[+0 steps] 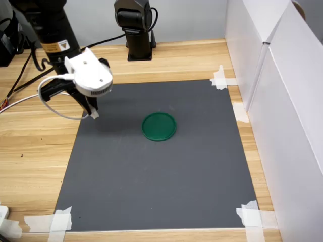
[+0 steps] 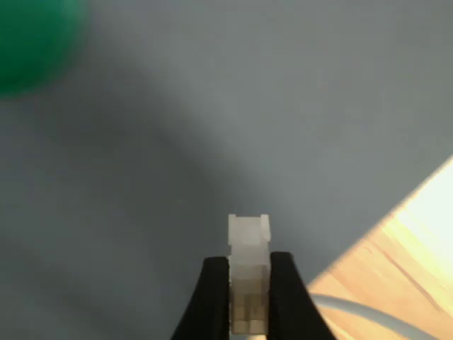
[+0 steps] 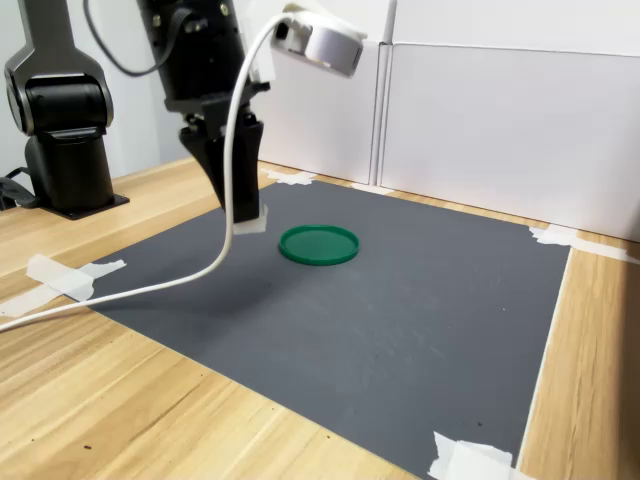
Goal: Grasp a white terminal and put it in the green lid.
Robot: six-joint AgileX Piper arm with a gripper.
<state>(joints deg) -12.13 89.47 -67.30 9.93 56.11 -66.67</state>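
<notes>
The white terminal (image 2: 248,273) is seen clamped between the two dark fingers of the tool (image 2: 248,294) in the wrist view, with its upper end projecting beyond the fingertips and its long axis running along the fingers. In both exterior views the block is shown raised clear of the dark grey mat (image 1: 166,191), held at the tip of the tool (image 1: 93,113) near one edge of the mat.

The coming move is judged to turn on the offset between the held block and the green lid (image 1: 159,126). In the first exterior view the lid is found to the right of the tool and slightly lower in the picture, near but clearly apart, with bare mat between them. In the second exterior view the lid (image 3: 318,244) is placed to the right of the terminal (image 3: 249,221), flat on the mat, and nothing is seen inside it. In the wrist view only a blurred green part of the lid (image 2: 32,42) is caught at a corner, well away from the fingertips.

The grasp appears complete and the carry is judged to be in hand. A sideways travel over the lid is called for before the fingers are parted. The block is small and light, so a bounce over the shallow rim could be risked if it is let go from a height.
</notes>
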